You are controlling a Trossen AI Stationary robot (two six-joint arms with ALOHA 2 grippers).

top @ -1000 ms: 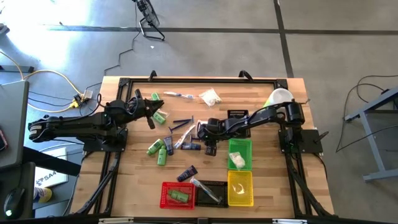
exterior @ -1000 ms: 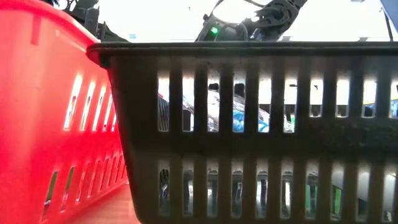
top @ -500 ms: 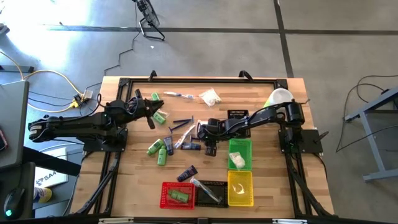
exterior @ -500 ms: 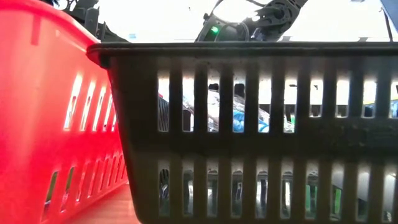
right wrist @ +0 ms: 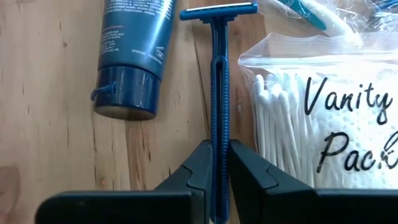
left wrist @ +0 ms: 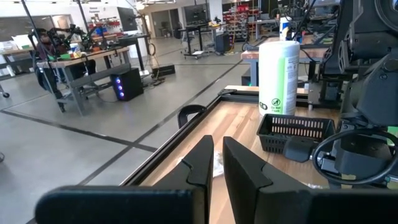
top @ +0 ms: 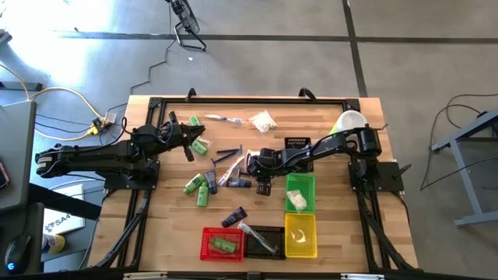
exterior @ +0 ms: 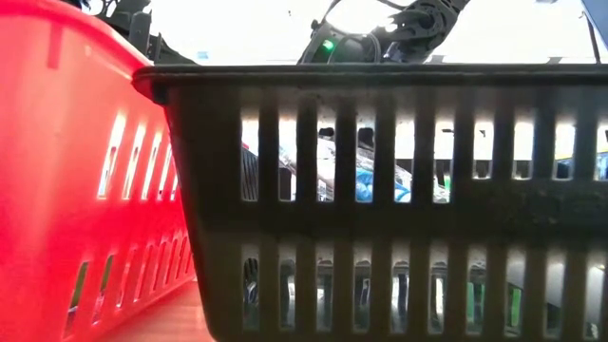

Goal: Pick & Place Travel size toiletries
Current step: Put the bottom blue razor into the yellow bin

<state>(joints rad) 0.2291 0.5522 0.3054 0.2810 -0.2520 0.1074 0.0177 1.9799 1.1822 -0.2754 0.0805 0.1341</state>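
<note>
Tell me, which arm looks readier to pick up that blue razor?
The right. Its gripper already straddles the blue razor handle on the table, beside the dark tube. The left gripper hangs further off, over the green bottles.

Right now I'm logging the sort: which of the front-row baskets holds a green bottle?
The red basket, at the left end of the front row, holds the green bottle. The black basket beside it holds a clear-wrapped item, the yellow basket something pale.

Wooden worktop [top: 334,237], toiletries [top: 204,189] scattered beside green basket [top: 300,192], right gripper [top: 252,169] low just beside that basket, left gripper [top: 204,132] well apart from it
</note>
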